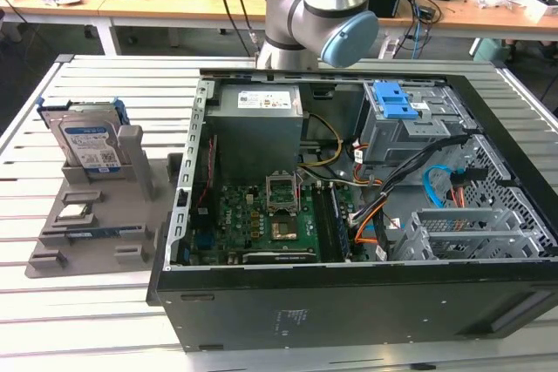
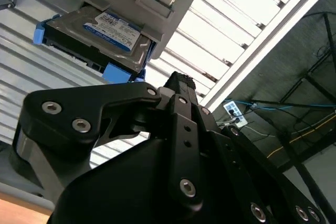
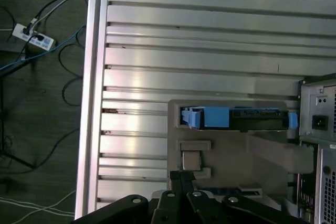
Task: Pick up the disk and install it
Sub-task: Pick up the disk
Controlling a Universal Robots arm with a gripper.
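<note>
On the exterior view's left, the blue-railed silver metal disk (image 1: 87,141) sits unpicked in its grey stand (image 1: 131,152), with the black gripper (image 3: 182,181) out of that view, well above it, jaws clenched on nothing.

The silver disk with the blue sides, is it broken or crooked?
Nothing stands out. The flat silver metal disk with blue plastic rails leans in its slot on the grey plastic holder; no dents or cracks show.
</note>
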